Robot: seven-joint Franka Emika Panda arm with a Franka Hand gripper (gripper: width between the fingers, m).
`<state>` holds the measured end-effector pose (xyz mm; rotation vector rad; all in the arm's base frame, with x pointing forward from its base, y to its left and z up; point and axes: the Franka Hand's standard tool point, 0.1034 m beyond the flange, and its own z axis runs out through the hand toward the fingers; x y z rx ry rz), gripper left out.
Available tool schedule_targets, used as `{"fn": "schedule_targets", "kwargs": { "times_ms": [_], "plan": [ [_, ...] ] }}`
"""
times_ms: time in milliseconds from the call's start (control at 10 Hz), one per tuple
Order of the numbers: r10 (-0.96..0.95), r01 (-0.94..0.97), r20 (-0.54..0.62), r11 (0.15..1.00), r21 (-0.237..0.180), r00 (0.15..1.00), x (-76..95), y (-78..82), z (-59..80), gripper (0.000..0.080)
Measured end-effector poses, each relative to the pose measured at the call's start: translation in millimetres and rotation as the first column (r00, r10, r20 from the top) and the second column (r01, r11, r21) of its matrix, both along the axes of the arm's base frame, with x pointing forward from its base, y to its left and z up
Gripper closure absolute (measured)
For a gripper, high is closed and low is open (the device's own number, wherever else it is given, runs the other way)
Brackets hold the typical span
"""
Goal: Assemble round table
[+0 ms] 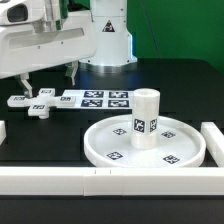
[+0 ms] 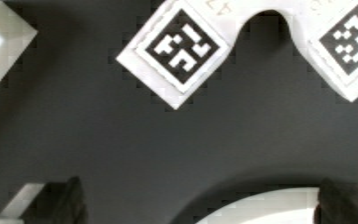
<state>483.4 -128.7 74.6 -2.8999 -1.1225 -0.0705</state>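
The large rimmed round disc (image 1: 118, 148) lies on the black table at the exterior view's right. The short thick cylinder (image 1: 146, 117) stands upright on its middle. The cross-shaped piece (image 1: 35, 104) lies flat at the exterior view's left; its tagged arms also show in the wrist view (image 2: 185, 50). My gripper (image 1: 48, 82) hangs above the cross-shaped piece, open and empty, and touches nothing. In the wrist view my gripper (image 2: 202, 210) shows its dark fingertips (image 2: 51, 205) wide apart. A white curved surface that I cannot identify shows between them.
The marker board (image 1: 96, 99) lies flat just right of the cross-shaped piece in the exterior view. White rectangular border blocks run along the front edge (image 1: 60, 180) and stand at the exterior view's right (image 1: 214, 142).
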Motion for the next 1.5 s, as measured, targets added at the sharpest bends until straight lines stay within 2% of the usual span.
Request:
{"fn": "schedule_targets", "kwargs": {
  "times_ms": [100, 300, 500, 600, 800, 1200, 1500],
  "plan": [
    [-0.005, 0.005, 0.005, 1.000, -0.004, 1.000, -3.7, -6.5, -0.4, 0.0151],
    [-0.040, 0.040, 0.009, 0.999, -0.014, 0.999, -35.2, -31.0, -7.2, 0.0151],
    [-0.057, 0.057, -0.005, 0.998, -0.011, 0.998, -49.4, -40.0, -12.9, 0.0151],
    [-0.061, 0.061, 0.002, 0.998, -0.012, 0.998, -46.3, -41.5, -9.4, 0.0151],
    [-0.061, 0.061, 0.001, 0.998, -0.013, 0.998, -47.5, -40.9, -11.9, 0.0151],
    [-0.067, 0.067, -0.020, 0.998, -0.010, 0.998, -68.9, -29.6, -24.9, 0.0151],
    [-0.067, 0.066, -0.026, 0.998, -0.008, 0.997, -73.0, -27.6, -27.9, 0.0151]
  ]
}}
